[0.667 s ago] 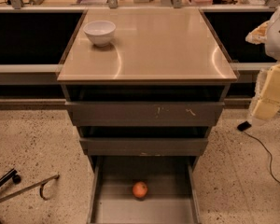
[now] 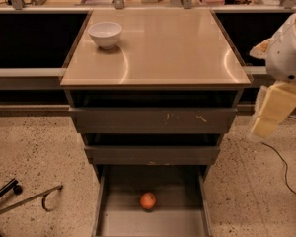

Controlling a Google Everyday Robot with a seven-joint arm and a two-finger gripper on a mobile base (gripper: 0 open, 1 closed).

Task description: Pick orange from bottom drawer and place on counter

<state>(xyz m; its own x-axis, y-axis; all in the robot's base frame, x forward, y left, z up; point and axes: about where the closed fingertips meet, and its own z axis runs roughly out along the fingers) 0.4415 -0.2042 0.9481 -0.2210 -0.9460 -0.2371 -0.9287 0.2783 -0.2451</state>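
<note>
The orange is spotted lying in the pulled-out bottom drawer, and the gripper is held beside the counter, grip state not discernible.

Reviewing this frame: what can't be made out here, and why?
- Camera view: claw, right of the counter; its arm is cut off by the right edge.
- Bottom drawer, holding the orange: front cut off by the lower edge.
- Two upper drawers: insides hidden in shadow.
</note>
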